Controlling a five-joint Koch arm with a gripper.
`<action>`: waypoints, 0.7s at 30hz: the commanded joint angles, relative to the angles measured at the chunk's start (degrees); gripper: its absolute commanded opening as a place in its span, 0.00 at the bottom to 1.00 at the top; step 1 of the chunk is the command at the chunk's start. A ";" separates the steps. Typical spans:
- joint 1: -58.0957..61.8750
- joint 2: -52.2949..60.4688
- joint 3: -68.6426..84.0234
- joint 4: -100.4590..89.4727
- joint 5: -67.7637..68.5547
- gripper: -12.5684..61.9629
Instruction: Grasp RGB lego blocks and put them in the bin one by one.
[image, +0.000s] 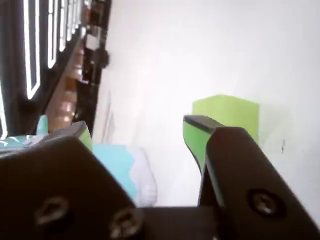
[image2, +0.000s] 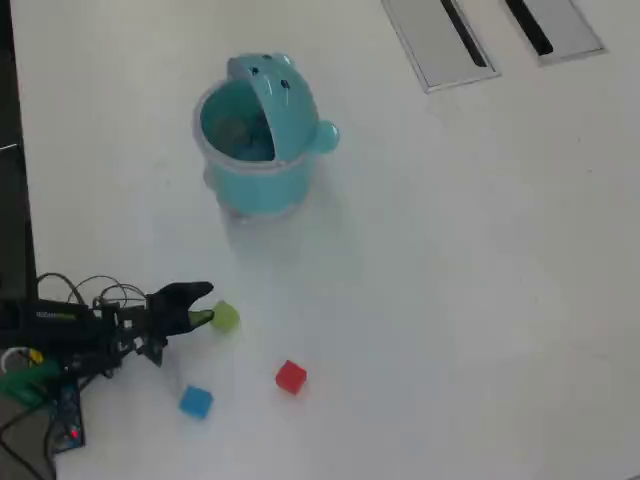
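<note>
The yellow-green block (image2: 225, 317) lies on the white table just past the tip of my gripper (image2: 203, 304). In the wrist view this block (image: 230, 112) sits beyond the right jaw's tip, not between the jaws. My gripper (image: 137, 129) is open and empty, its jaws spread wide with green pads. The red block (image2: 291, 377) and the blue block (image2: 196, 401) lie apart on the table below the gripper in the overhead view. The teal bin (image2: 262, 135) stands upright at the upper left, flap raised. A blurred teal and white shape (image: 120, 162) shows low between the jaws.
Two grey slotted panels (image2: 440, 40) are set in the table at the top right of the overhead view. Wires and the arm's base (image2: 50, 345) sit at the left edge. A dark edge with lit strips (image: 35, 55) shows in the wrist view.
</note>
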 joint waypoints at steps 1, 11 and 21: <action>-0.09 3.34 2.11 -8.00 -1.32 0.61; -0.35 3.25 -2.29 -12.74 -28.30 0.60; -1.41 3.34 -10.37 -3.87 -43.95 0.60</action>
